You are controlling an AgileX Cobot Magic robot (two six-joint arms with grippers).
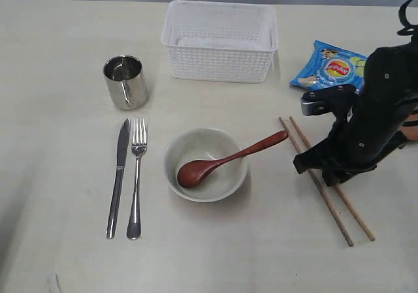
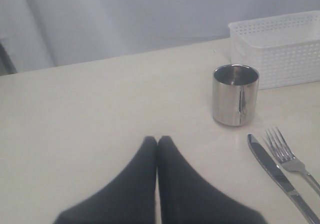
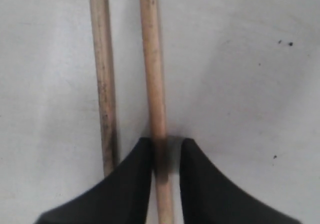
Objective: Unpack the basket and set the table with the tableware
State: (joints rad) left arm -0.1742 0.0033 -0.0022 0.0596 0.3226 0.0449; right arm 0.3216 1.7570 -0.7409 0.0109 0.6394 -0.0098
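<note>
Left wrist view: we see the left gripper [image 2: 157,139], jaws together, over the pale cream table [image 1: 65,45]. From the off-white round bowl [image 1: 202,146], the shiny steel mug [image 1: 124,81] lies at ten o'clock and the brown wooden chopstick pair [image 1: 333,211] at three. The right gripper [image 3: 166,143] straddles one chopstick; we cannot tell whether it clamps

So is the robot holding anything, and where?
The right pincer straddles one thin brown wooden chopstick around its middle; a real grip cannot be told. The left pincer holds nothing.
</note>
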